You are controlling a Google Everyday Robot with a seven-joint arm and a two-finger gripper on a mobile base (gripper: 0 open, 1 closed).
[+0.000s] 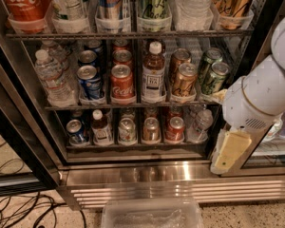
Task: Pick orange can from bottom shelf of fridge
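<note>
Honestly, we're nervous here. Our orange can sits mid-row on the bottom shelf of the fridge, squeezed between a silver can at its 9 o'clock and a red can at its 3 o'clock. The claw hangs outside, far off at 3 o'clock; it's wide open. Coming in slanted, it could clip the water bottle or grab the red one instead.

A clear plastic bin sat on the floor, with black cables coiled to its left. The middle rack held water bottles, blue cans, a tea bottle and green cans. The gripper hung at far right.
</note>
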